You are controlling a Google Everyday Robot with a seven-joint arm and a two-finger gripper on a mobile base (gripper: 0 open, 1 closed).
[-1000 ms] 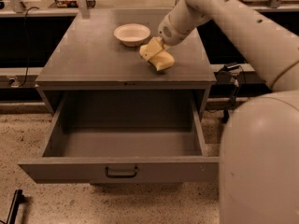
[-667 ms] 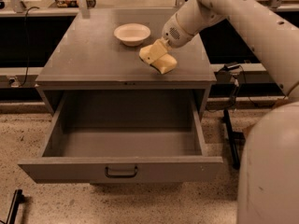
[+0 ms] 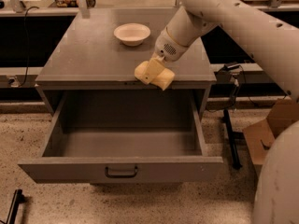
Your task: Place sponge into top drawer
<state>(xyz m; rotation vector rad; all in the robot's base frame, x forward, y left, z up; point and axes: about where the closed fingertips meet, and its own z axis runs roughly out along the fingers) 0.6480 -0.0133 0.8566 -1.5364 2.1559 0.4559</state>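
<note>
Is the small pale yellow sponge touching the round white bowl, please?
Apart: camera view shows grey top between bowl and sponge, in the gripper at front edge.

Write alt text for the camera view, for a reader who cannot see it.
The gripper holds the sponge at the front edge of the grey cabinet top, above the open top drawer. A white bowl sits further back on the cabinet top.

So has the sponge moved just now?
Yes. Held in the gripper, the sponge has come away from the white bowl to the front edge of the cabinet, over the top drawer.
</note>
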